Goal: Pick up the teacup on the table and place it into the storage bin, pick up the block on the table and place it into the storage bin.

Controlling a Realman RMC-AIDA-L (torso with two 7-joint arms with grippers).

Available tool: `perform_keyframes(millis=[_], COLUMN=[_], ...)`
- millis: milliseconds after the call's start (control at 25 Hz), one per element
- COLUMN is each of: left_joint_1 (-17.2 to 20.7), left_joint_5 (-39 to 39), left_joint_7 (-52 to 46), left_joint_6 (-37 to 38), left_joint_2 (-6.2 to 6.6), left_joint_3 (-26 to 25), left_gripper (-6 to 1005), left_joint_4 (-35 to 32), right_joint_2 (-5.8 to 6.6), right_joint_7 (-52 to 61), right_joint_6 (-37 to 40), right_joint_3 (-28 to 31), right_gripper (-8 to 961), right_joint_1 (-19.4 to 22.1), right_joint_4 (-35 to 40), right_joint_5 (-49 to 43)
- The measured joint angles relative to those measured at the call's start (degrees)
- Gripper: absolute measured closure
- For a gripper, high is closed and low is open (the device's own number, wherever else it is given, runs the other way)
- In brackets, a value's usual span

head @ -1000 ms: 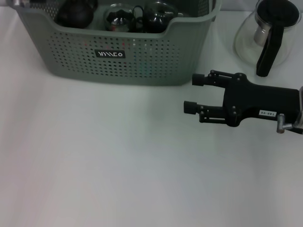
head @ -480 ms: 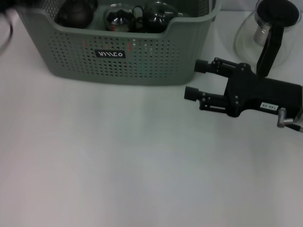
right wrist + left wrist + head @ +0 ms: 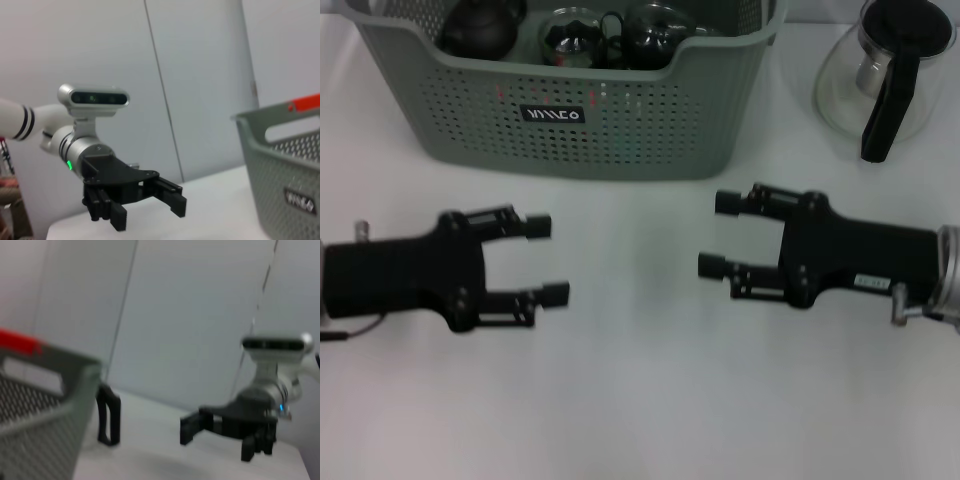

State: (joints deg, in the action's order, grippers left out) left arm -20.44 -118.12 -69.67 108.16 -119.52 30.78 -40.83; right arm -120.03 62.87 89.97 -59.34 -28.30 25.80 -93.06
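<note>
— Two grippers hover over the table [image 3: 640,400], both on the near side of the storage bin [image 3: 620,125]. How do they stand?

— The left gripper [image 3: 552,260] is below the bin's label end, fingers spread wide with nothing between them. The right gripper [image 3: 722,234] is just off the bin's front right corner, its fingers also wide apart and empty. The two point at each other across a bare stretch of table.

— And the bin itself?

— It sits at the far edge of the table, with its black label [image 3: 553,114] facing the robot. Inside it, dark rounded vessels [image 3: 480,28] and glass pieces [image 3: 572,35] lie along the back. I cannot tell which of them is the teacup, and I cannot make out a block.

— Anything beside the bin?

— A glass teapot [image 3: 880,70] with a black handle, to the right of the bin and apart from it.
</note>
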Motion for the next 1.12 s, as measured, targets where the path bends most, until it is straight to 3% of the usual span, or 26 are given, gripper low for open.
perform_keyframes(millis=[400,1120], left_joint_1=[-1.22,-0.74], left_joint_5=[-6.04,-5.93], left_joint_7=[6.20,7.47], left_joint_6=[-2.87,-3.03], left_joint_2=[-1.03,-1.27], left_joint_3=[3.68,2.43], left_gripper=[175,175], left_joint_4=[2.43,2.52], right_joint_2=[-0.20,-0.12], right_joint_7=[-7.13,-7.15], right_joint_6=[-0.32,-0.42], right_joint_3=[0.28,-0.03], right_gripper=[136,136], right_joint_1=[0.09,0.10], right_joint_4=[-3.81,-3.83], right_joint_5=[-4.07,-4.15])
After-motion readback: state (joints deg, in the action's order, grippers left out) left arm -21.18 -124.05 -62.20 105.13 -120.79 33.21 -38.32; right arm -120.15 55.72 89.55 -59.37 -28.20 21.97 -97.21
